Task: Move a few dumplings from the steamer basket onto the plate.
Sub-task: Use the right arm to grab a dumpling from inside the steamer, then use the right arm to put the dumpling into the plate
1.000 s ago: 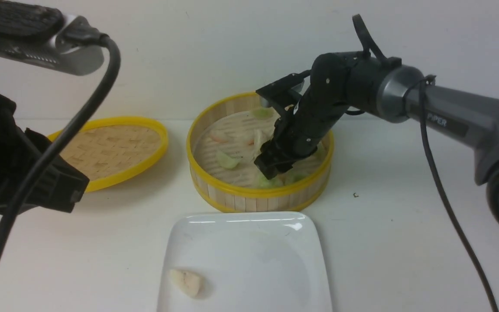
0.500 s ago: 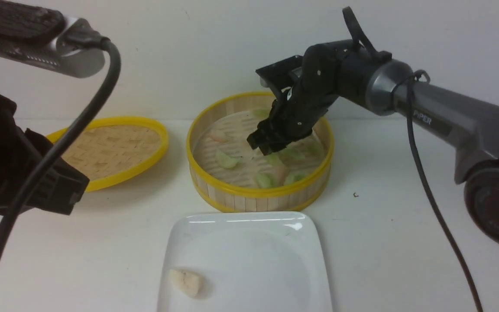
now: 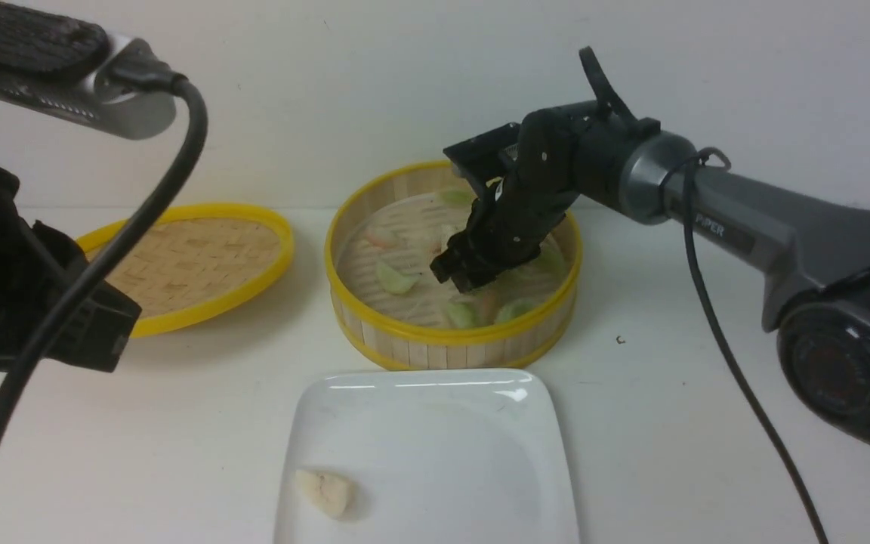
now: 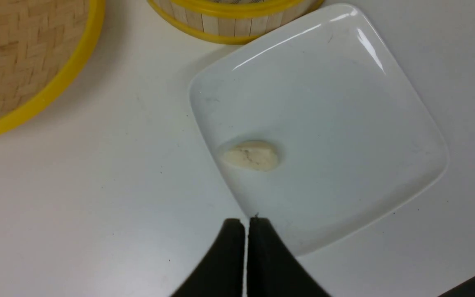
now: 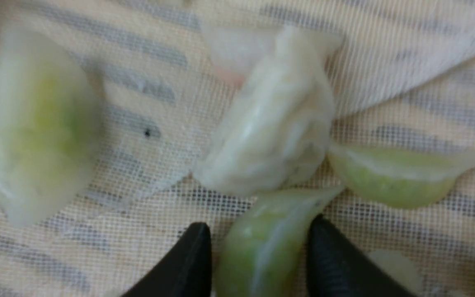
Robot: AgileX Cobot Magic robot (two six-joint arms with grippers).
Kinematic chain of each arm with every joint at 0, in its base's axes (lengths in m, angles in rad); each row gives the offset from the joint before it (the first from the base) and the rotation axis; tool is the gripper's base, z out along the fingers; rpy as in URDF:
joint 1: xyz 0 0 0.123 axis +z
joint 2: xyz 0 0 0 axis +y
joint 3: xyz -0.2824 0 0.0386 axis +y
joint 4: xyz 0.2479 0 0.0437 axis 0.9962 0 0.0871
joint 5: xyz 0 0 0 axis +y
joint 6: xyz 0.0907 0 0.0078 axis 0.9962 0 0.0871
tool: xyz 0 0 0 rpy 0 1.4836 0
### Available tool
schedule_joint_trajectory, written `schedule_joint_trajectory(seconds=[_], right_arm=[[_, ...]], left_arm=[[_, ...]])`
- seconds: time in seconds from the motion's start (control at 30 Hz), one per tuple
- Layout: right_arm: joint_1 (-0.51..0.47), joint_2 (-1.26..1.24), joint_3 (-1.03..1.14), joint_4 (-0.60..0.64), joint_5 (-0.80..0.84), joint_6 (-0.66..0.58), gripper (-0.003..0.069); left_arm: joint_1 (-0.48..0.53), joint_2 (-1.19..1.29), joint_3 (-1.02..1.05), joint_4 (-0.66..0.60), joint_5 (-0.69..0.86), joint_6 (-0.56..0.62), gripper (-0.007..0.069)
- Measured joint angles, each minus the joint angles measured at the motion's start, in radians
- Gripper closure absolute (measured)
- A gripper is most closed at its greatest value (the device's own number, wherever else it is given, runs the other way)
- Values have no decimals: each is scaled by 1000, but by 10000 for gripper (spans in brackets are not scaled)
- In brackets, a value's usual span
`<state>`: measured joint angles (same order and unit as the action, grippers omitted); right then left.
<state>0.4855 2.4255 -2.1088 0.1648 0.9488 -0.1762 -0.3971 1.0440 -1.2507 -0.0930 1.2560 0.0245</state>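
The steamer basket (image 3: 450, 340) stands mid-table with several dumplings on its mesh-lined floor, among them a pale green dumpling (image 3: 393, 278) and a pinkish one (image 3: 382, 238). My right gripper (image 3: 465, 279) reaches down into the basket. In the right wrist view its fingers (image 5: 258, 231) press both sides of a green dumpling (image 5: 262, 243), with a whitish dumpling (image 5: 274, 123) just beyond. The white plate (image 3: 420, 378) lies in front of the basket with one whitish dumpling (image 3: 323, 491) near its front left. My left gripper (image 4: 245, 222) hangs shut and empty high up to the left of the plate.
The flat woven lid (image 3: 186, 257) with a yellow rim lies to the left of the basket. The right arm stretches in from the right, above the basket's far rim. A black cable from the left arm hangs across the left foreground.
My right gripper rose from low in the basket's front right, moved left, then came slightly down again over the basket's middle. The left arm has barely shifted.
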Motion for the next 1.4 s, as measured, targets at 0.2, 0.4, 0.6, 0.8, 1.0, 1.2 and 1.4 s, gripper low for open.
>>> schedule_joint_trajectory(seconds=[0.2,0.4,0.6,0.8,1.0,1.2,1.4], right_arm=[[-1,-2,-5,-13,18,-14,456],[-1,-109,8,-21,198,-14,454],[-1,-334,8,40,288,-14,454],[44,-528,188,151,288,-14,454],[186,-570,478,189,270,-14,454],[274,-438,592,190,102,-14,444],[275,-371,596,178,59,1,258]], left_arm=[[0,0,0,1,0,0,631],[0,0,0,1,0,0,631],[0,0,0,1,0,0,631],[0,0,0,3,0,0,631],[0,0,0,2,0,0,631],[0,0,0,2,0,3,631],[0,0,0,2,0,3,631]])
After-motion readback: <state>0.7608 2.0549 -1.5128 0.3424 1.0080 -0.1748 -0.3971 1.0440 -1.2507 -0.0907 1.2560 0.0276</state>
